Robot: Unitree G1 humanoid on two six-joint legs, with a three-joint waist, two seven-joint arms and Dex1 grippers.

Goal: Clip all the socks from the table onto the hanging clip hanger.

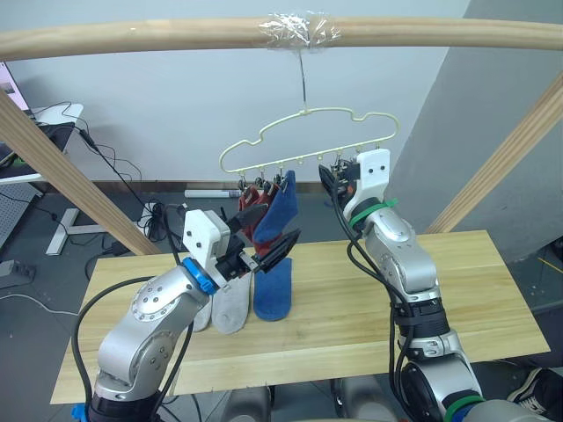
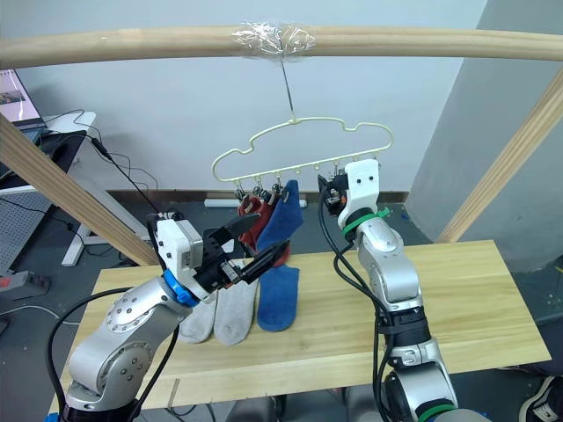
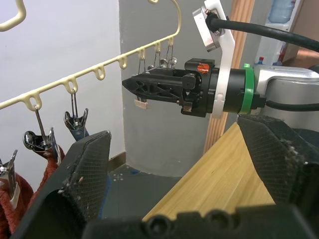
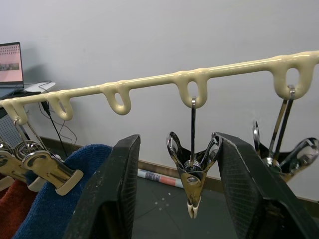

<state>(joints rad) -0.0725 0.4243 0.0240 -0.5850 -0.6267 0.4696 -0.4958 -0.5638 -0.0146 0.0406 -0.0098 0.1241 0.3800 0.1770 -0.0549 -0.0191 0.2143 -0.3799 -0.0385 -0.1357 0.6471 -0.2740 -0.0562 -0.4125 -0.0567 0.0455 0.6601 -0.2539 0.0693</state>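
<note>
The right gripper [image 4: 192,199], fingers spread, straddled an empty clip [image 4: 193,184] on the clip hanger [image 1: 308,132]. The left gripper [image 2: 255,242] hung released beside the clipped blue sock [image 1: 273,220]; grey socks [image 1: 230,303] lay on the surface [image 1: 475,290]. Squeezing off-centre would likely swing the hanger, twisting the clip away.

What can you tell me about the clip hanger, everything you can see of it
The clip hanger is thin pale yellow wire. Its metal hook goes up to a taped spot on the wooden pole. Small loops along its lower bar carry grey metal clips. Toward the robot's left, clips hold a blue sock and rust red socks. The right gripper has its open fingers on either side of one empty clip, not touching it as far as I can see.
</note>
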